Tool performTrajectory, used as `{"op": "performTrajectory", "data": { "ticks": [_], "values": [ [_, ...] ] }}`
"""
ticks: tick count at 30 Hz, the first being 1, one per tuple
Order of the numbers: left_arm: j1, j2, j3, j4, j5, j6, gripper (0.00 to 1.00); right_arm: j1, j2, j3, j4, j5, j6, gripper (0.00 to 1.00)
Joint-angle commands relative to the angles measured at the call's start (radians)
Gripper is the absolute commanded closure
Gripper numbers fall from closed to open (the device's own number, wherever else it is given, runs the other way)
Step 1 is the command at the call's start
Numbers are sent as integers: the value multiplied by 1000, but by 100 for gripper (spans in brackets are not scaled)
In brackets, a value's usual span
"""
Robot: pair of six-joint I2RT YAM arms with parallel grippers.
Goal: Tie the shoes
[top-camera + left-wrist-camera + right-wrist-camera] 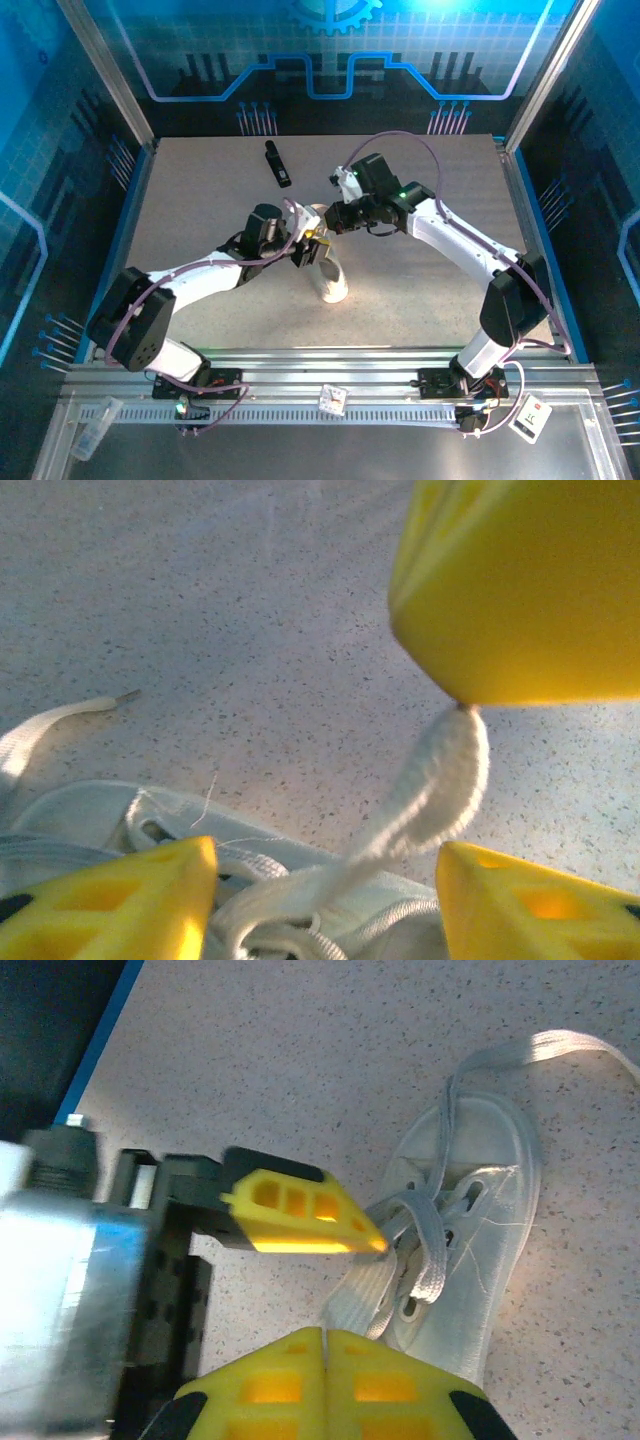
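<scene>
Pinching a loop of the flat off-white lace (pixel 440 780), the right gripper (pixel 325 1332) has its yellow jaws pressed together on it, holding the loop up taut from the small white low-top sneaker (pixel 480 1260). The sneaker lies near the middle of the speckled grey worktop (pixel 440 290), well clear of every edge. The left gripper (pixel 325 858) straddles that loop with jaws apart, probably placed to take it for the knot.

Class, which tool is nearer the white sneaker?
Left. The left tool straddles the laces just above the sneaker; the right tool pinches a lace loop drawn away from it.
</scene>
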Motion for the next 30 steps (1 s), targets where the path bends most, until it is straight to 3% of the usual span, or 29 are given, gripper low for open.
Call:
{"op": "performTrajectory", "data": {
  "ticks": [1,4,7,11,19,30],
  "values": [
    [-12,10,35,87,-4,11,67,22,-24,-15,-3,-44,10,97],
    [-12,-27,14,84,-24,5,89,15,-32,-20,8,-53,16,85],
    [-6,-68,18,15,-63,0,94,-3,-53,-46,59,-77,6,66],
    [9,-75,75,-79,-42,-52,96,-20,-122,-187,224,-86,-14,54],
    [12,-63,171,-157,3,-217,99,-61,-215,-566,695,-108,115,49],
    [10,-17,243,-232,18,-352,95,-52,-93,-594,944,-160,130,46]
  ]
}}
